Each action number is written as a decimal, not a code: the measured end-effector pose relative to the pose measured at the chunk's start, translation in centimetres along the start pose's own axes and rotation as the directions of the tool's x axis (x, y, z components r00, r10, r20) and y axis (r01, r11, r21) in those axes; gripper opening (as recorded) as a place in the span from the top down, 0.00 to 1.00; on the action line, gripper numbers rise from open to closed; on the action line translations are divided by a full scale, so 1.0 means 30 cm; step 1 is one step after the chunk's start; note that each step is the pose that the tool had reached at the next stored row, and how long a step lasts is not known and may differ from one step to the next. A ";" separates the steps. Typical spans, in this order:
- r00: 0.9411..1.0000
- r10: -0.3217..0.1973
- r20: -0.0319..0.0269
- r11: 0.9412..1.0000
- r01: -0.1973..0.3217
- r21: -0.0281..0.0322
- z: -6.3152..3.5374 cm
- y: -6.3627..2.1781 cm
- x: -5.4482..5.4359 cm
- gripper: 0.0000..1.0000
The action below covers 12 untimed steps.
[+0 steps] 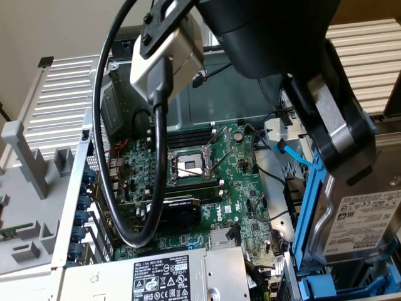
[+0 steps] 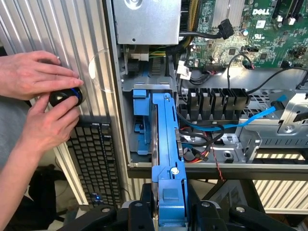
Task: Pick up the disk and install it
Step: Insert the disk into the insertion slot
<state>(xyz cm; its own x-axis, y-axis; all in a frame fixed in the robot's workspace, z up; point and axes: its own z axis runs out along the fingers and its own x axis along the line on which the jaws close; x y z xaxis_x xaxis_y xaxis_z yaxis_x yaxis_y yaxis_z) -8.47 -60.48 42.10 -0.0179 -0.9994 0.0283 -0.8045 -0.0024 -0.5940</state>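
Note:
The disk is a grey metal drive with a white printed label, set in a bright blue carrier, at the exterior view's right edge beside the open computer case. My gripper is shut on it, one black finger with a silver pad pressed against its side. In the wrist view the disk shows edge-on. My gripper has a black finger on either side of the carrier's near end. The far end reaches into the drive bay of the case.
The motherboard lies open in the case, with a silver power-supply box at its near end. A thick black cable loops over the board. Blue and black cables run beside the bay. A person's hands hold a black knob above a keyboard.

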 end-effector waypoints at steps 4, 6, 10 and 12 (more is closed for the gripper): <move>1.000 0.000 0.000 1.000 0.000 0.000 0.002 0.001 0.000 0.63; 1.000 0.000 0.000 1.000 0.000 0.000 0.003 0.002 0.000 0.63; 1.000 0.000 0.000 1.000 0.000 0.000 0.007 0.005 -0.001 0.63; 1.000 0.000 0.000 1.000 0.000 0.000 0.009 0.007 -0.001 0.63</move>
<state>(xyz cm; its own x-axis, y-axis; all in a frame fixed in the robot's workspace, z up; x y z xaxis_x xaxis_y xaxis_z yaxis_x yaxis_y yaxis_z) -8.47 -60.46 41.75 -0.0179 -0.9994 0.0283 -0.8045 -0.0024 -0.5940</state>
